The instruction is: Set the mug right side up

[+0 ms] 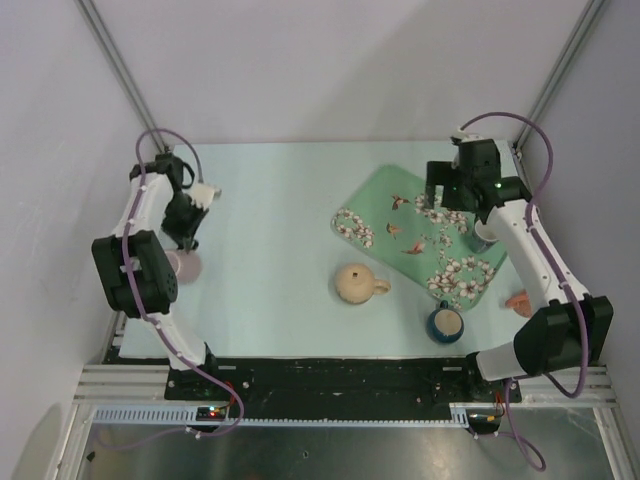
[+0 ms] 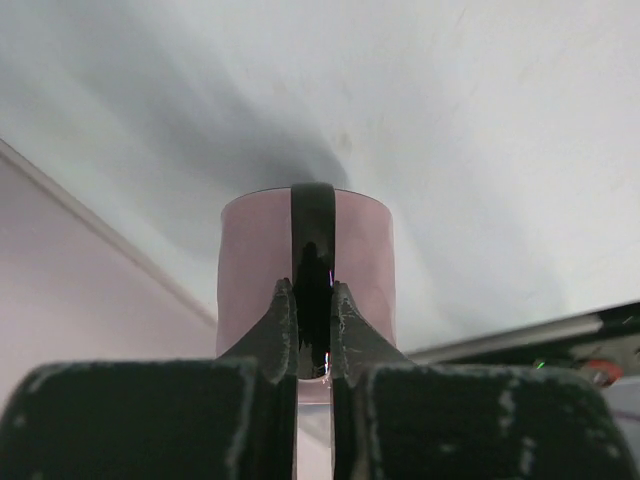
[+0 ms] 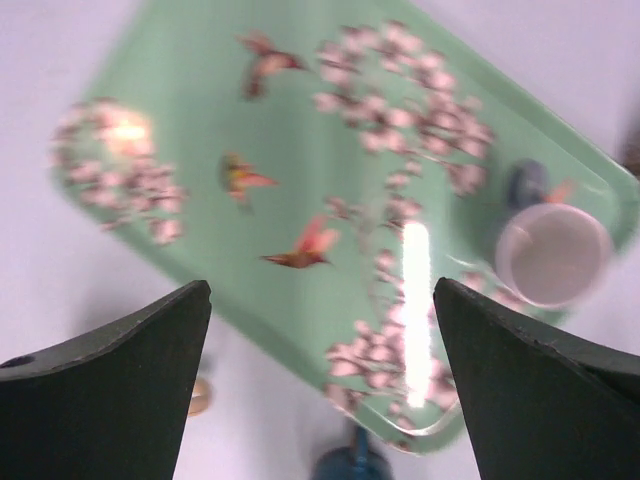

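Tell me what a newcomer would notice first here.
The green flowered tray stands out at the right rear of the table, with the right end effector hanging open above it. At the left edge, the left end effector is shut on the dark handle of a mauve mug. A tan mug sits mid-table, no opening showing from above, a blue mug nearer the front right.

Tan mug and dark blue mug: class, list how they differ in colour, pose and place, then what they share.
Colour: the tan mug is sandy beige; the dark blue mug is deep blue.
Pose: the tan mug shows its closed bottom, upside down; the dark blue mug shows its closed bottom too, also upside down.
Place: the tan mug stands clear of the floral tray; the dark blue mug sits at the tray's near corner.
Shared: similar size.
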`<state>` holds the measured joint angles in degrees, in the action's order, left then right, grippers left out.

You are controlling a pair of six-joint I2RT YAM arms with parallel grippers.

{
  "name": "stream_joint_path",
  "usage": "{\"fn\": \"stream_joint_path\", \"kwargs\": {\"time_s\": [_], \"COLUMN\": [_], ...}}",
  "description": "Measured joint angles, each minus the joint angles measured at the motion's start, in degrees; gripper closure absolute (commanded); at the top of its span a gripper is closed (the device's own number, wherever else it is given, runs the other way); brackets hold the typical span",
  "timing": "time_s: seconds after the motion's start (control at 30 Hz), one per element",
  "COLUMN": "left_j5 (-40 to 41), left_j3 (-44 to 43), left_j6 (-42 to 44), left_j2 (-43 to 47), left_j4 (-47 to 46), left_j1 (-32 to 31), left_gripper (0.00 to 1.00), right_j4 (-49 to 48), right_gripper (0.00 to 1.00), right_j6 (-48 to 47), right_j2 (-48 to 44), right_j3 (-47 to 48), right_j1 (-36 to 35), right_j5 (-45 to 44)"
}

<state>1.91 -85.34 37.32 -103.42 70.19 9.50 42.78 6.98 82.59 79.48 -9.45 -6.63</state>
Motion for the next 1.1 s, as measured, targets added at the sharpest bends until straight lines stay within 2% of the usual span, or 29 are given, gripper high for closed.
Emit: {"fn": "stream_joint_path", "kwargs": {"time_s": [0.23, 0.4, 0.57, 0.73, 0.8, 0.87, 1.03, 1.1], "left_j5": [-19.82, -31.41, -40.48, -46.82, -48.46, -49.48, -51.69, -51.8], "left_j3": [-11.17, -18.93, -25.49, -28.83, -28.98, -29.05, -31.65, -33.33], "left_j6": [-7.48, -12.37, -15.91, -18.21, -18.51, -18.88, -19.3, -18.69], "left_j2": [1.14, 1.16, 2.1, 3.85, 4.63, 4.96, 4.96, 5.44], "left_j4": [-0.52, 0.11, 0.07, 0.76, 0.94, 1.18, 1.99, 2.97], "left_j1": [-2.58, -7.21, -12.55, -15.3, -15.82, -16.06, -16.35, -15.89], "left_gripper": [1.0, 1.0, 1.0, 1.0, 1.0, 1.0, 1.0, 0.98], "right_j4": [-12.87, -31.41, -46.1, -51.23, -52.68, -54.62, -62.93, -66.84], "right_gripper": [0.01, 0.01, 0.0, 0.01, 0.04, 0.12, 0.87, 0.97], "right_j6": [4.31, 12.98, 24.17, 30.6, 32.26, 34.05, 39.69, 44.19], "right_j2": [-1.81, 3.48, 12.68, 18.4, 19.23, 19.54, 22.05, 24.17], "right_j3": [-0.09, -0.09, 0.76, 2.56, 3.06, 3.5, 5.68, 6.49], "right_j1": [-15.61, -24.55, -26.36, -26.82, -26.95, -27.1, -28.26, -27.91], "right_j5": [15.17, 31.04, 41.7, 45.92, 47.1, 48.35, 53.29, 56.83]}}
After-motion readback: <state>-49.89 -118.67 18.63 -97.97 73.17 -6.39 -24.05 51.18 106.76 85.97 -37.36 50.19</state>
